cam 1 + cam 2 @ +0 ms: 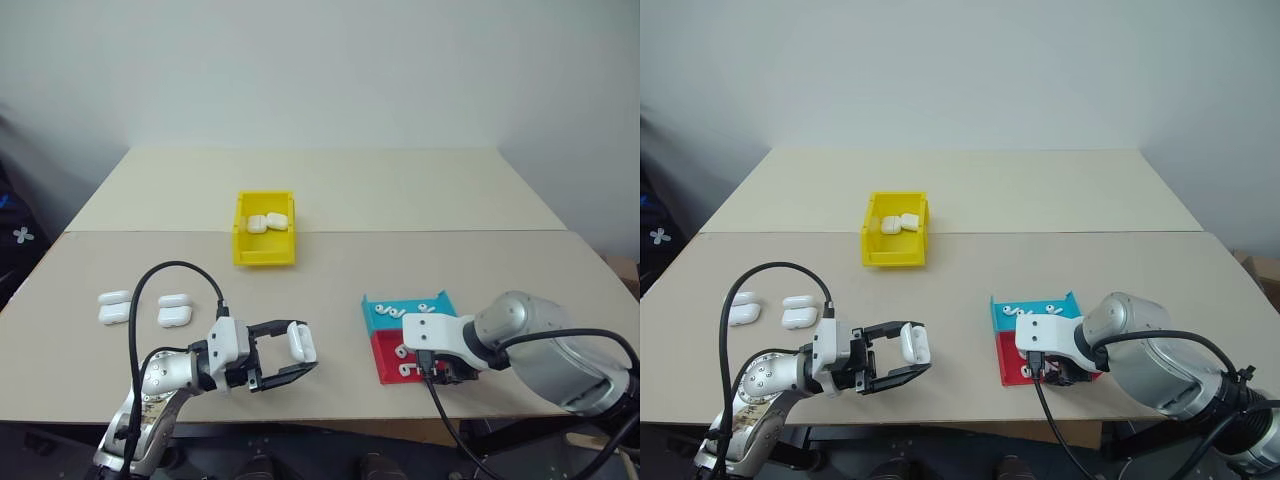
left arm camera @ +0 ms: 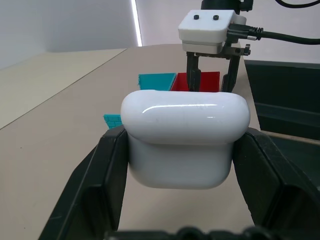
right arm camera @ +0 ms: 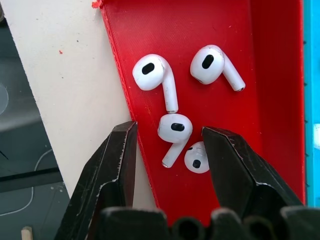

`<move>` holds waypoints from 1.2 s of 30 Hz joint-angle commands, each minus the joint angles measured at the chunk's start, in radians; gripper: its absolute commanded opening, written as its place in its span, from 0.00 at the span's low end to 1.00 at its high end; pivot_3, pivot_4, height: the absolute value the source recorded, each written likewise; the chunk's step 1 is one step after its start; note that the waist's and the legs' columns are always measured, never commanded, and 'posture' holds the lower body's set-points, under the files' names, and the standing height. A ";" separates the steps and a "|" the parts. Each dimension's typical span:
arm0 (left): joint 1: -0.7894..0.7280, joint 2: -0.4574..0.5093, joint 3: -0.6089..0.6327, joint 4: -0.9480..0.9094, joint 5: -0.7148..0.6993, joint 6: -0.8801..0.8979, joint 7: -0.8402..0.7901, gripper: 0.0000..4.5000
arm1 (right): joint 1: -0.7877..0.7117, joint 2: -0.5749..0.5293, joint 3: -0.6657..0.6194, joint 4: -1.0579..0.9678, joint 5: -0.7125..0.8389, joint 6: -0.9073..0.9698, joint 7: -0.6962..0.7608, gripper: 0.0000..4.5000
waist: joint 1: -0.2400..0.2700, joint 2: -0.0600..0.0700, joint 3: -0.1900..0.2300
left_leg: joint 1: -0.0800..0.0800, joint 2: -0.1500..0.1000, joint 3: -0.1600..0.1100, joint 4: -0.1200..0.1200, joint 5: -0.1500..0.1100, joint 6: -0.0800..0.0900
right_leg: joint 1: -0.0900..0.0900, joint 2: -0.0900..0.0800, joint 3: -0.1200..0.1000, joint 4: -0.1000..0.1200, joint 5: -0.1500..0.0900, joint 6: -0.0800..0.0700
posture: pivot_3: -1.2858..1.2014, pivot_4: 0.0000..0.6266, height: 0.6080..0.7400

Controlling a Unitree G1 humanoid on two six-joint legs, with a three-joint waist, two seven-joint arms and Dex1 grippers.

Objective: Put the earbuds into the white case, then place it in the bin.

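My left gripper (image 1: 298, 357) is shut on a white case (image 2: 185, 137) and holds it just above the table near the front edge, pointing to the right. Over the red tray (image 1: 384, 352), my right gripper (image 3: 170, 131) points down and is open. Several earbuds lie on that tray. One earbud (image 3: 175, 129) lies between the two fingertips, touching neither, with another earbud (image 3: 196, 158) beside the right fingertip. Two more earbuds (image 3: 151, 74) lie just beyond. The yellow bin (image 1: 243, 246) stands at mid-table with two white cases (image 1: 267, 222) inside.
A blue tray (image 1: 383, 316) with more earbuds adjoins the red one on its far side. Two spare white cases (image 1: 115, 308) lie open at the left. The right gripper stands close to the table's front edge.
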 commanded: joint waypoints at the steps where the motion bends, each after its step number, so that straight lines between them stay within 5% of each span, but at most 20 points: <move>1: -0.004 -0.003 -0.001 -0.012 0.002 -0.026 0.002 0.62 | -0.019 -0.013 -0.008 -0.010 -0.001 0.007 -0.006 0.54 | 0.000 0.000 0.000 | 0.000 0.000 0.000 0.000 0.000 0.000 | 0.000 0.000 0.000 0.000 0.000 0.000 | 0.52 0.24 1.00; 7: -0.006 -0.005 -0.002 -0.010 0.005 -0.026 0.001 0.62 | -0.026 -0.012 -0.004 -0.006 0.003 0.011 -0.005 0.54 | 0.000 0.000 0.000 | 0.000 0.000 0.000 0.000 0.000 0.000 | 0.000 0.000 0.000 0.000 0.000 0.000 | 0.52 0.24 1.00; 9: -0.005 -0.005 -0.003 -0.009 0.006 -0.026 0.002 0.62 | -0.023 -0.012 -0.005 -0.006 0.003 0.006 -0.005 0.46 | 0.000 0.000 0.000 | 0.000 0.000 0.000 0.000 0.000 0.000 | 0.000 0.000 0.000 0.000 0.000 0.000 | 0.52 0.24 1.00; 29: -0.004 -0.011 -0.002 -0.006 0.015 -0.029 0.004 0.62 | -0.032 -0.002 0.007 -0.009 0.002 0.015 -0.009 0.46 | 0.000 0.000 0.000 | 0.000 0.000 0.000 0.000 0.000 0.000 | 0.000 0.000 0.000 0.000 0.000 0.000 | 0.52 0.24 1.00; 33: -0.003 -0.012 -0.001 -0.008 0.016 -0.026 0.005 0.62 | -0.032 -0.002 0.011 -0.011 0.000 0.010 -0.009 0.29 | 0.000 0.000 0.000 | 0.000 0.000 0.000 0.000 0.000 0.000 | 0.000 0.000 0.000 0.000 0.000 0.000 | 0.52 0.24 1.00; 36: -0.002 -0.012 0.000 -0.008 0.016 -0.026 0.004 0.62 | -0.030 -0.005 0.014 -0.012 -0.004 0.002 -0.010 0.29 | 0.000 0.000 0.000 | 0.000 0.000 0.000 0.000 0.000 0.000 | 0.000 0.000 0.000 0.000 0.000 0.000 | 0.52 0.24 1.00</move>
